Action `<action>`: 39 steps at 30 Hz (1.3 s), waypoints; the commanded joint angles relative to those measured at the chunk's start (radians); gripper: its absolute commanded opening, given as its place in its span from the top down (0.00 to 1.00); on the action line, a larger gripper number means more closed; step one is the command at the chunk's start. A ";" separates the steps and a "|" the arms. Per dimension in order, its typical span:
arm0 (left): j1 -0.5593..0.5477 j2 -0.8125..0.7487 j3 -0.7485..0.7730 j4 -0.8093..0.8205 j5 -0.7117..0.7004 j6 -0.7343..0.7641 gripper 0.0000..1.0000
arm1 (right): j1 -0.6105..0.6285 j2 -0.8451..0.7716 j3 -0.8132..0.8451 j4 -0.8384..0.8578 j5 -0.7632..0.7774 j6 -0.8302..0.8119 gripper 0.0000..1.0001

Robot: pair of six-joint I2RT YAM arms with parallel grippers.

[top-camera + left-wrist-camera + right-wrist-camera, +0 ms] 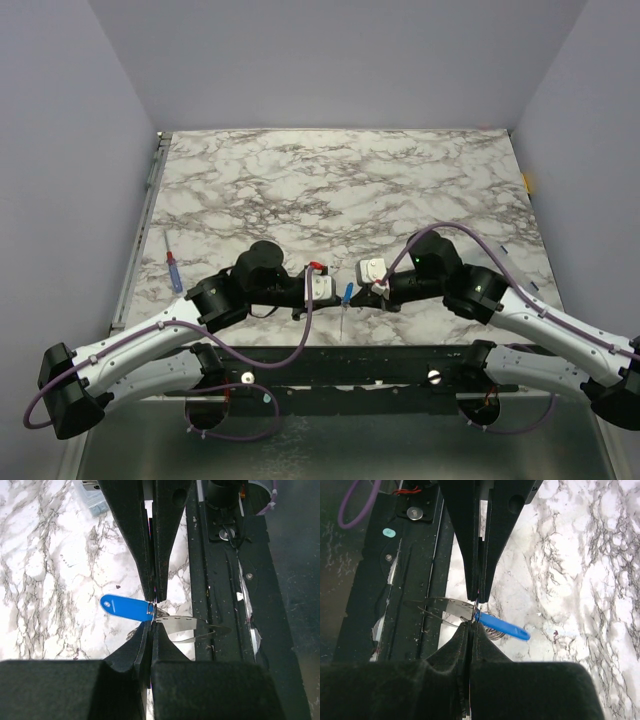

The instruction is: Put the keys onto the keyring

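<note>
My two grippers meet tip to tip near the table's front edge. A blue-headed key (pixel 347 293) (pixel 125 606) (pixel 502 625) hangs between them. A silvery key (pixel 182 624) (pixel 451 607) sticks out toward the black base rail. Both hang from the thin wire keyring (pixel 478 606), with a silvery coil (pixel 496 633) under the blue head. The left gripper (pixel 336 293) (pixel 152 620) is shut on the keyring beside the blue head. Opposite it, the right gripper (pixel 356 290) (pixel 471 623) is shut on the same ring. The pinch points are hidden by the fingers.
A screwdriver (pixel 174 270) with a blue-and-red handle lies at the table's left edge. The black base rail (pixel 400 362) runs just under the keys along the front. Purple cables (pixel 450 232) loop over both arms. Grey walls enclose the marble top (pixel 340 180).
</note>
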 commanded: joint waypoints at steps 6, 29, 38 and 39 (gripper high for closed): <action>0.003 -0.030 -0.021 0.105 -0.051 -0.039 1.00 | 0.002 -0.028 -0.029 0.088 0.082 0.003 0.99; 0.004 -0.113 -0.097 0.355 -0.121 -0.185 1.00 | 0.003 -0.095 -0.072 0.197 0.155 0.051 0.74; 0.004 -0.063 -0.119 0.304 -0.291 -0.304 0.97 | 0.002 -0.088 -0.106 0.261 0.436 0.223 0.72; 0.004 -0.052 -0.123 0.304 -0.325 -0.342 0.91 | 0.003 -0.080 -0.113 0.283 0.517 0.316 0.70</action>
